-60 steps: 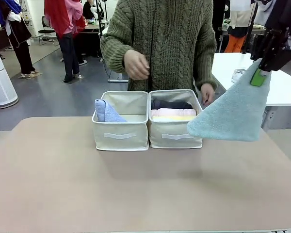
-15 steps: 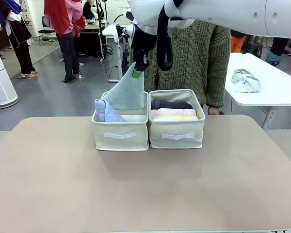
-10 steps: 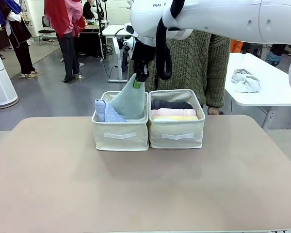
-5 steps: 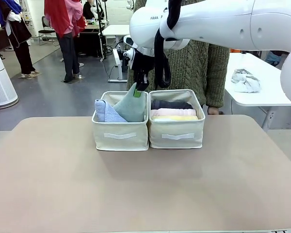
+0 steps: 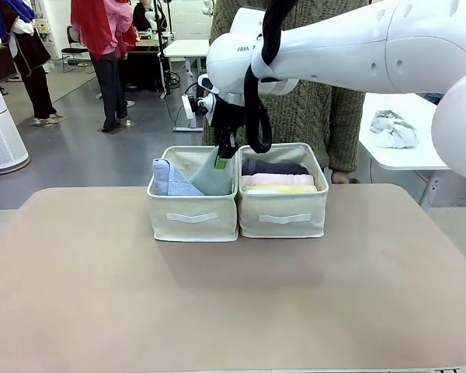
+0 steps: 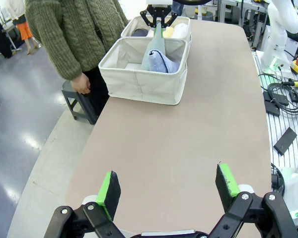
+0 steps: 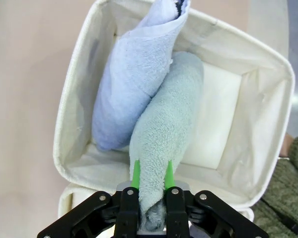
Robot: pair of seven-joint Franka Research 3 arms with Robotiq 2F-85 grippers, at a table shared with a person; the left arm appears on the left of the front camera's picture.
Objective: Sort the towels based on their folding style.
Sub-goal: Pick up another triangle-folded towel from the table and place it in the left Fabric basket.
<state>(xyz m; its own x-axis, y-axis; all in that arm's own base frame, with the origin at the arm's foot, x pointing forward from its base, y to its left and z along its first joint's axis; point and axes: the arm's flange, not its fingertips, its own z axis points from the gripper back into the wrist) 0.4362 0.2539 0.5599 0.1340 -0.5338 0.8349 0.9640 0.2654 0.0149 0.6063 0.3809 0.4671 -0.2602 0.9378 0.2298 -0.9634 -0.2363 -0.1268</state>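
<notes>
Towel, grey-teal cone (image 5: 211,179), now lowered into the left bin (image 5: 192,221) beside the light blue cone (image 5: 169,180); a second ago it hung higher above the rim. Right gripper (image 7: 151,174) fingers clamped on its tip, release not yet made. Rolls sit in the right bin (image 5: 282,219). Right wrist view shows the two cones touching; left wrist view shows the left gripper (image 6: 169,187) fingers spread wide, empty, over the desk (image 6: 179,144).

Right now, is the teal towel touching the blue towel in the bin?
Touching. The right wrist view shows the teal towel pressed along the blue towel inside the bin.
</notes>
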